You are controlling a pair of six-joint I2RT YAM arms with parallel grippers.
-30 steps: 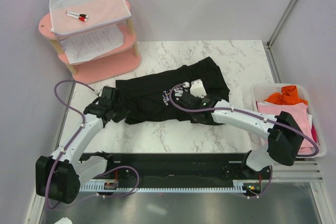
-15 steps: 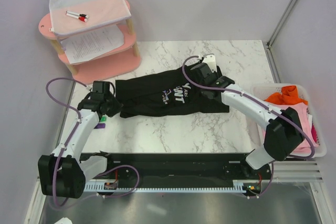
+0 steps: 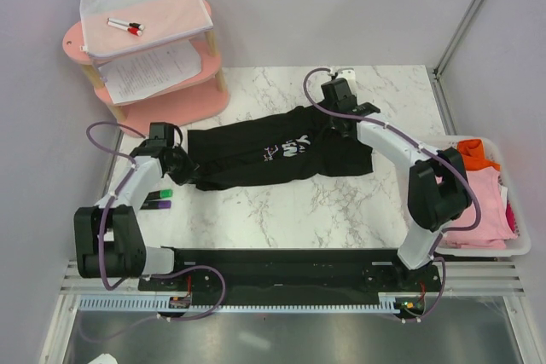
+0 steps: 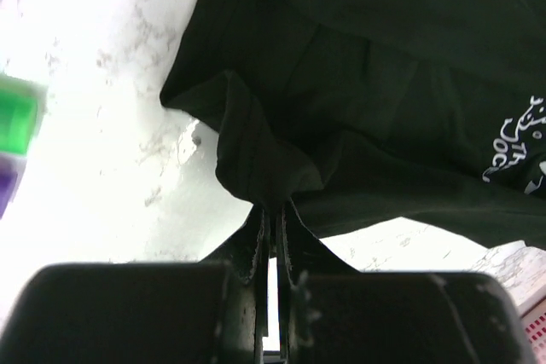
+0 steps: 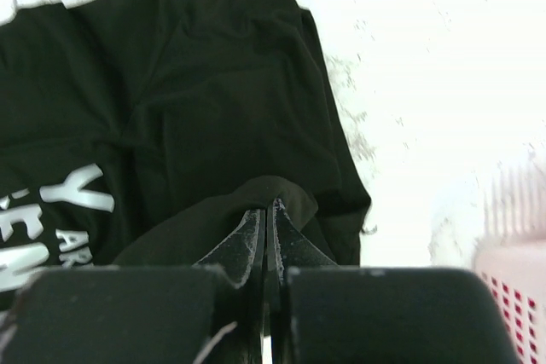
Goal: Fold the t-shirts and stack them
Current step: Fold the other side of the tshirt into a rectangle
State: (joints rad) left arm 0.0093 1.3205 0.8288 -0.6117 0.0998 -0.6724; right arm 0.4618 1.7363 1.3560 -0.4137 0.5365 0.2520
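Top view, near edge: both arm bases bolted at 6 o'clock of the white marble-patterned tabletop point(image 3: 281, 210).

Left gripper point(image 3: 175, 162) at 9 o'clock of the table. Left wrist view: fingers point(image 4: 261, 236) pressed together, only a hairline gap, pinching a bunched fold of the black short-sleeved cloth t-shirt with white chest lettering point(image 3: 273, 151) at its left end. Cloth rises to a small peak at the pinch and drapes away from it.

Just beside the left arm, toward 8 o'clock: a short green marker point(image 3: 165, 193) and a short purple marker point(image 3: 162, 205), lying side by side on the marble, apart from the shirt.

Black shirt lies stretched left to right across the table centre, lettering up, rumpled along its near hem.

Right gripper point(image 3: 341, 124) at about 1 o'clock, on the shirt's far right corner. Right wrist view: fingers point(image 5: 249, 236) closed tight on a raised fold of the black cloth.

At 3 to 4 o'clock, off the table's right edge: a white plastic slatted basket point(image 3: 522, 245) holding a plain pink t-shirt point(image 3: 482, 202) with a plain orange t-shirt point(image 3: 476, 153) at its far end.

At 10 to 11 o'clock: a pink tiered wooden shelf point(image 3: 166, 108), white printed paper sheets point(image 3: 153, 70) on the middle tier, a white mesh pouch point(image 3: 162, 14) on top.
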